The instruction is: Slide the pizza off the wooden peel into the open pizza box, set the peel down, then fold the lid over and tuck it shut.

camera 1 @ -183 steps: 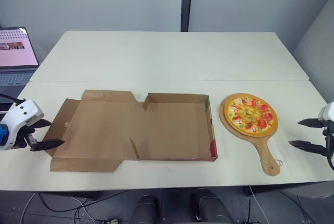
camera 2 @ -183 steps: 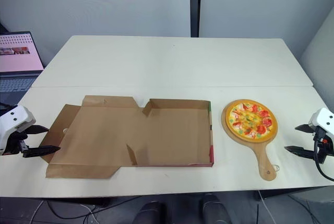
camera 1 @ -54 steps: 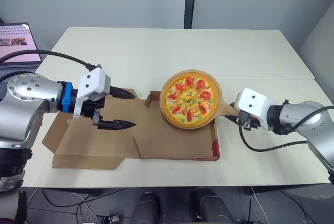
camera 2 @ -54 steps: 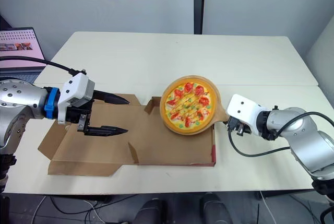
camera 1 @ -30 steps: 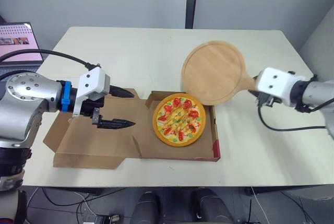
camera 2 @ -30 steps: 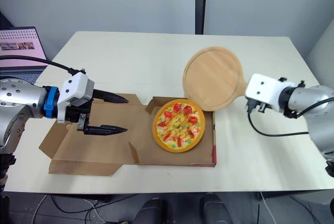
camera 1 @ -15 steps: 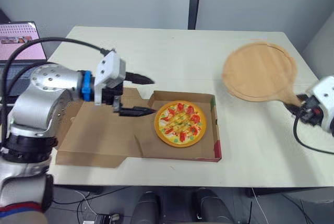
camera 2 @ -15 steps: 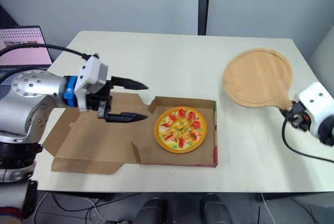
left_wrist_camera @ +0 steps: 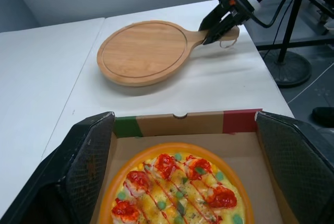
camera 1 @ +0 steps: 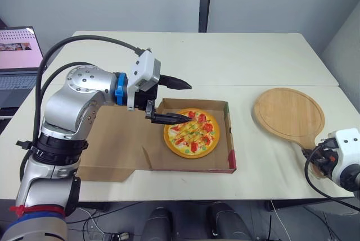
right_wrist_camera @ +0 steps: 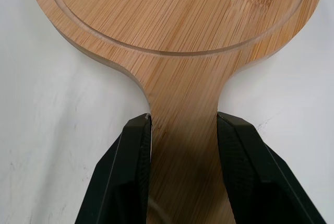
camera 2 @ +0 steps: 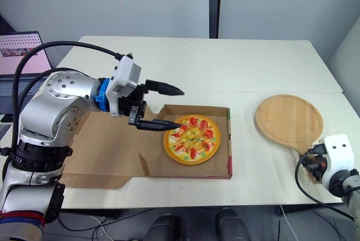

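Observation:
The pizza (camera 1: pixel 191 133) lies flat inside the open cardboard box (camera 1: pixel 231 140), towards its left half. The lid (camera 1: pixel 112 145) is spread flat on the table to the box's left. My left gripper (camera 1: pixel 183 101) hovers open over the box's back left corner; its near finger reaches over the pizza's edge and nothing is between the fingers. The round wooden peel (camera 1: pixel 288 112) is held just above the table to the right of the box, its handle pointing at me. My right gripper (right_wrist_camera: pixel 183 122) is shut on that handle, both fingers (right_wrist_camera: pixel 136 145) pressed against its sides.
A laptop (camera 1: pixel 17 55) with a lit screen stands off the table's far left. The white table (camera 1: pixel 242 61) stretches bare behind the box and peel. A seam runs across it just behind the box.
The peel has come down from higher above the table's right side to just above it. My left gripper has moved right, from over the lid to the pizza's edge.

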